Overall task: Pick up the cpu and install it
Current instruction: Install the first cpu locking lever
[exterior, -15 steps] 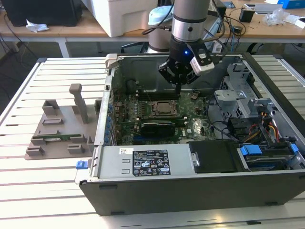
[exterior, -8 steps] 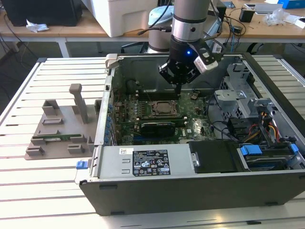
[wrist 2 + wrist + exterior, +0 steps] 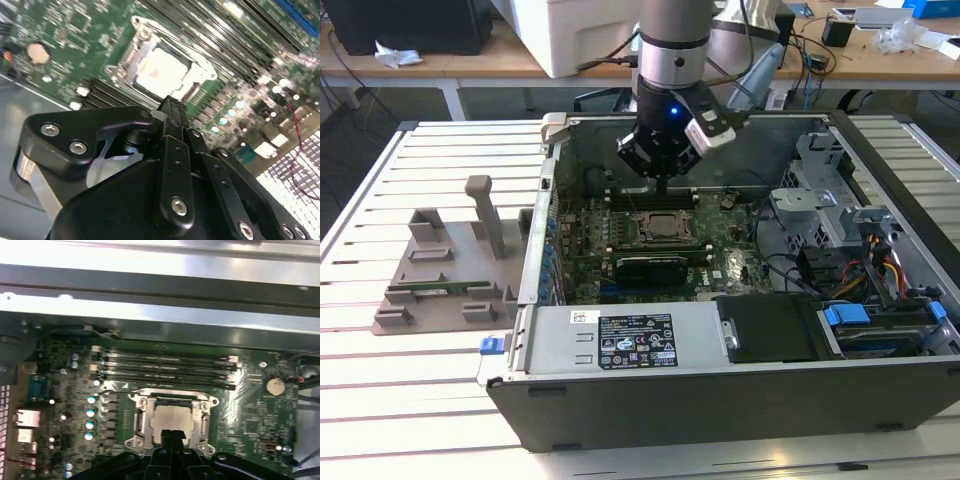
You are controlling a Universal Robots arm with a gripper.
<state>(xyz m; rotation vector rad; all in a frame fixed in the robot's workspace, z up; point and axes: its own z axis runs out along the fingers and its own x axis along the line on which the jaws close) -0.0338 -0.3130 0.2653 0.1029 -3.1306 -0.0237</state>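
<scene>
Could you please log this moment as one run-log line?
gripper: shut, above socket | cpu: seated in socket | site: motherboard, open case

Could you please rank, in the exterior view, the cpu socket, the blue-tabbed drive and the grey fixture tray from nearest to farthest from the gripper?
1. cpu socket: on the motherboard, just below the gripper.
2. grey fixture tray: outside the case, at the exterior view's left.
3. blue-tabbed drive: in the case's corner, at the exterior view's lower right.

Even overhead light washes the pale slatted bench (image 3: pixel 430 380) in the exterior view; the cpu (image 3: pixel 161 74) glares white in the second wrist view, where the close claw (image 3: pixel 172 107) and motherboard (image 3: pixel 75 30) blur softly.
</scene>
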